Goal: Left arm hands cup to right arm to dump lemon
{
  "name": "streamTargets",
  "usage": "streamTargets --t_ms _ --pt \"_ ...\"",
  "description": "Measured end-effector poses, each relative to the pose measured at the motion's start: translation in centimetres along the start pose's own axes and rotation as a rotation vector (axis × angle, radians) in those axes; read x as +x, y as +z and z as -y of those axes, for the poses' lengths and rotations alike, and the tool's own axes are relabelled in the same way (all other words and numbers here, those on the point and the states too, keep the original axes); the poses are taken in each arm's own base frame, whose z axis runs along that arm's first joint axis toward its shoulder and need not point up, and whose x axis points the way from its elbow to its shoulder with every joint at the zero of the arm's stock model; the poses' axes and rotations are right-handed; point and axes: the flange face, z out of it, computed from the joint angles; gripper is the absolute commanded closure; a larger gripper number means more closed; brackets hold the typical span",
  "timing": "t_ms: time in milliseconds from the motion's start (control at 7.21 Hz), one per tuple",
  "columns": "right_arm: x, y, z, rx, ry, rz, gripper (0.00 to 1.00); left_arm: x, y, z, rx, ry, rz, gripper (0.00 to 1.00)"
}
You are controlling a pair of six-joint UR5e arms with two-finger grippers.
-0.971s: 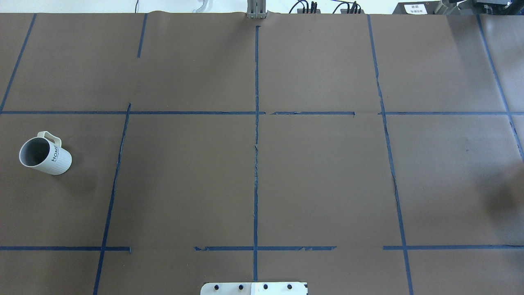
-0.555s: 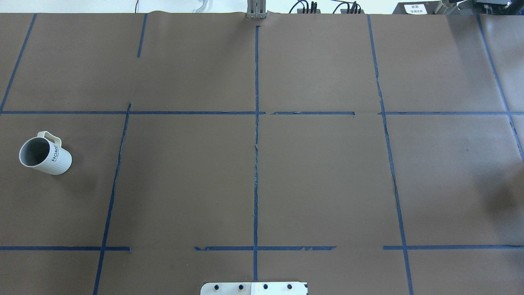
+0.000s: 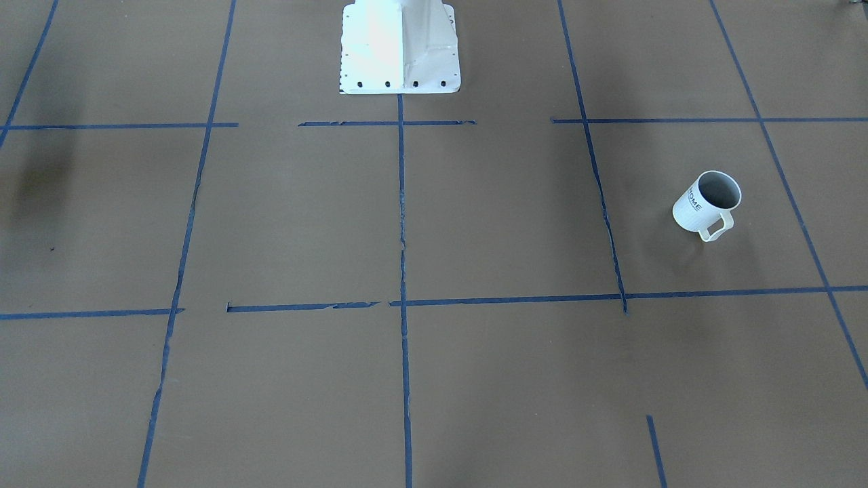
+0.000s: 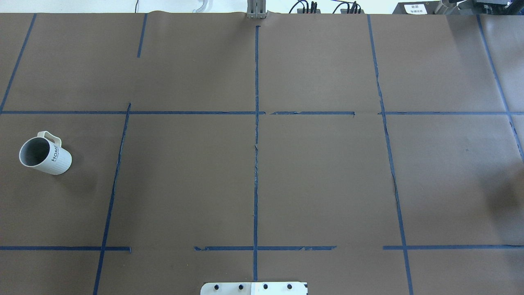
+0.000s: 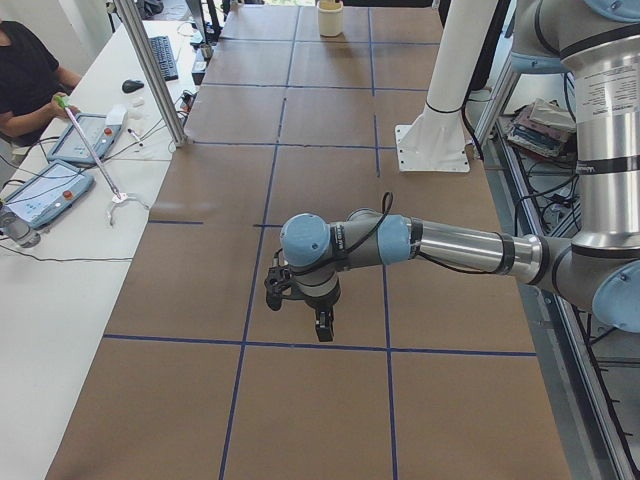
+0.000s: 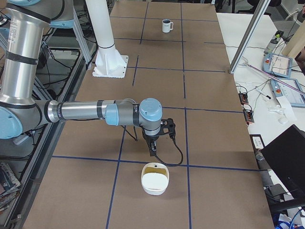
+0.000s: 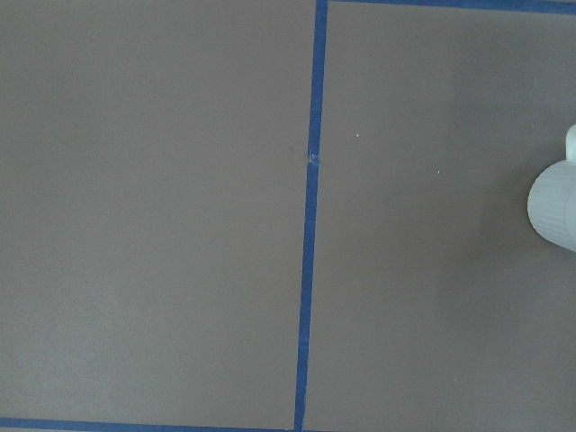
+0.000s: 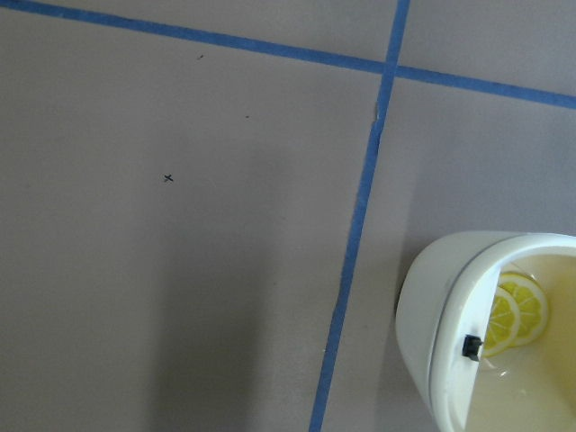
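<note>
The white cup (image 4: 45, 153) with "HOME" lettering stands at the table's left in the overhead view and at the right in the front-facing view (image 3: 705, 203); its grey inside shows no lemon. Its edge shows at the right of the left wrist view (image 7: 553, 207). The left gripper (image 5: 300, 315) hangs above the table, apart from the cup. The right gripper (image 6: 152, 149) hangs just behind a white container (image 6: 155, 179). Lemon slices (image 8: 517, 310) lie inside that container. I cannot tell whether either gripper is open or shut.
The white robot base (image 3: 400, 47) stands at the table's middle edge. Blue tape lines (image 4: 256, 143) cross the brown table cover. An operator (image 5: 25, 75) sits at a side bench with tablets. An aluminium post (image 6: 248, 36) rises at the bench edge.
</note>
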Motion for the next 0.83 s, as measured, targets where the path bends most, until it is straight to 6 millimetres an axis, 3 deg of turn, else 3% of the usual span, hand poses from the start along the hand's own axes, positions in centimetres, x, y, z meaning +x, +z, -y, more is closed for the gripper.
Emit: streamTargets --t_ms 833 --pt "0.2 0.8 -1.0 0.024 -0.015 0.059 0.0 1.5 -1.3 2.1 0.027 0.034 0.0 0.0"
